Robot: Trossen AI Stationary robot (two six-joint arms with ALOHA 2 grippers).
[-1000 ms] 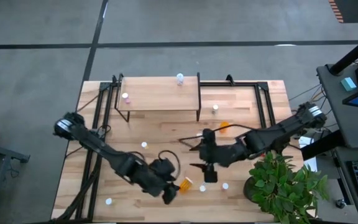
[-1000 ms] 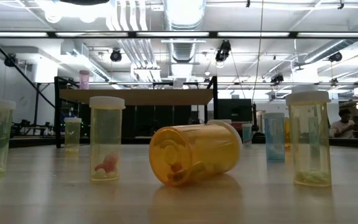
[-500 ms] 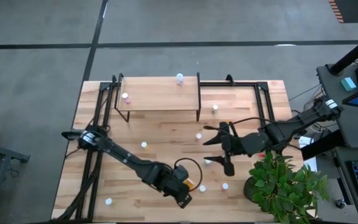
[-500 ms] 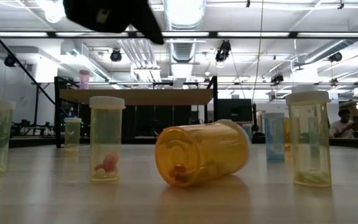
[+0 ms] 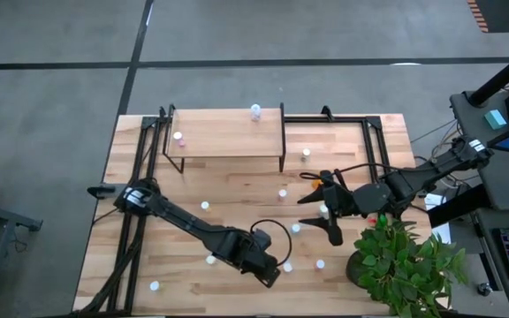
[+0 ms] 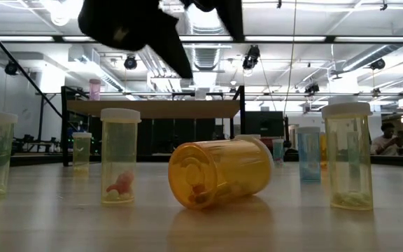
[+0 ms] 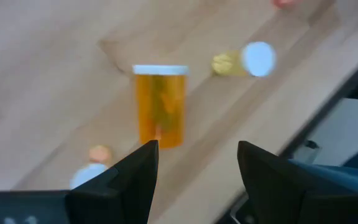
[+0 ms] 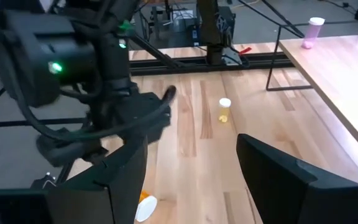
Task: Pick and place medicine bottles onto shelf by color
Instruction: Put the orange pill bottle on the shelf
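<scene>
The orange medicine bottle (image 6: 219, 173) lies on its side on the table near the front edge, white cap on; it also shows in the left wrist view (image 7: 160, 106). My left gripper (image 7: 197, 155) is open and hovers just above it (image 5: 270, 270), touching nothing. My right gripper (image 5: 321, 216) is open and empty above the table's right middle. The shelf (image 5: 228, 132) stands at the far side with a pink bottle (image 5: 178, 137) and a bluish bottle (image 5: 255, 110) on it. Several small bottles stand about the table.
A green potted plant (image 5: 405, 261) stands at the near right corner, close to my right arm. Small bottles stand near the orange one: a yellowish one (image 7: 244, 60) and clear ones (image 6: 119, 155) (image 6: 348, 155). Black frame rails run along the table's left and far sides.
My left gripper has gone mostly straight down, coming over the orange bottle. My right gripper has gone toward the table's right edge, away from the middle. Both have stayed open.
</scene>
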